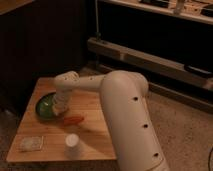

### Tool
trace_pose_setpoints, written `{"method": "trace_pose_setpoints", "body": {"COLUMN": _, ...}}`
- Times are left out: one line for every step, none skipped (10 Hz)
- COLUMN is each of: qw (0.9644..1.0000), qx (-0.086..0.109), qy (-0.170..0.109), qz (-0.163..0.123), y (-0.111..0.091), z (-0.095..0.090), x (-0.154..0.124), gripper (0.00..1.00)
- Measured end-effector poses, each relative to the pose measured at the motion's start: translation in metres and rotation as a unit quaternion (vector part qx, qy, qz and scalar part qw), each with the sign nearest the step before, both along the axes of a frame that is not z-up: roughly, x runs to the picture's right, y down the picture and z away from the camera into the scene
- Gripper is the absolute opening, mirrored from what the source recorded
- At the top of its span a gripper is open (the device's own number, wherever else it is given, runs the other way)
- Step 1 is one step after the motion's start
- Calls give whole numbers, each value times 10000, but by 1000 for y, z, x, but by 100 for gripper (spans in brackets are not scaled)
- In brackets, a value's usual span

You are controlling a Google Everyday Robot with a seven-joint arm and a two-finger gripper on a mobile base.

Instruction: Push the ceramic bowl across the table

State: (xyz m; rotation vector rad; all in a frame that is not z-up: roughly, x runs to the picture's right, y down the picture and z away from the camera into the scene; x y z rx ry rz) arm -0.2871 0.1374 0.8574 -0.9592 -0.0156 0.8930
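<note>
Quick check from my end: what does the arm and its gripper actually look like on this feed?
The arm is thick, smooth and off-white, built of rounded tube-like segments with bulbous joints. A few small dark dots, like holes or screws, run along the big near segment. No loose cables or markings show. The gripper is pale like the arm and sits over the right edge of the green bowl on the table.

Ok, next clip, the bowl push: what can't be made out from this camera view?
- The gripper, at the right edge of the ceramic bowl: whether it touches the bowl is unclear, since it overlaps the rim.
- The bowl's right side: covered by the gripper.
- The flat pale item near the table's front left corner: too blurred to identify.
- The orange-red object: too small to name.
</note>
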Motion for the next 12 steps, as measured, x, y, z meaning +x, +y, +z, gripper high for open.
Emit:
{"method": "trace_pose_setpoints", "body": {"qw": 10000, "qx": -14, "qy": 27, "qz": 1, "y": 1, "z": -1, "x": 3, "gripper": 0}}
{"method": "trace_pose_setpoints", "body": {"qw": 10000, "qx": -28, "qy": 62, "qz": 4, "y": 2, "z": -2, "x": 10, "gripper": 0}}
{"method": "trace_pose_setpoints", "body": {"qw": 9999, "qx": -40, "qy": 102, "qz": 19, "y": 3, "z": -2, "x": 15, "gripper": 0}}
{"method": "trace_pose_setpoints", "body": {"qw": 9999, "qx": -53, "qy": 141, "qz": 35, "y": 4, "z": -2, "x": 17, "gripper": 0}}
{"method": "trace_pose_setpoints", "body": {"qw": 9999, "qx": -56, "qy": 156, "qz": 35, "y": 5, "z": -3, "x": 15, "gripper": 0}}
{"method": "trace_pose_setpoints", "body": {"qw": 9998, "qx": -68, "qy": 187, "qz": 49, "y": 6, "z": -4, "x": 18, "gripper": 0}}
{"method": "trace_pose_setpoints", "body": {"qw": 9997, "qx": -78, "qy": 216, "qz": 55, "y": 6, "z": -3, "x": 21, "gripper": 0}}
{"method": "trace_pose_setpoints", "body": {"qw": 9997, "qx": -85, "qy": 235, "qz": 69, "y": 6, "z": -3, "x": 22, "gripper": 0}}
{"method": "trace_pose_setpoints", "body": {"qw": 9996, "qx": -106, "qy": 262, "qz": 70, "y": 6, "z": -3, "x": 25, "gripper": 0}}
{"method": "trace_pose_setpoints", "body": {"qw": 9995, "qx": -132, "qy": 298, "qz": 50, "y": 7, "z": -4, "x": 29, "gripper": 0}}
{"method": "trace_pose_setpoints", "body": {"qw": 9994, "qx": -146, "qy": 325, "qz": 56, "y": 9, "z": -4, "x": 30, "gripper": 0}}
{"method": "trace_pose_setpoints", "body": {"qw": 9993, "qx": -147, "qy": 342, "qz": 65, "y": 10, "z": -4, "x": 31, "gripper": 0}}
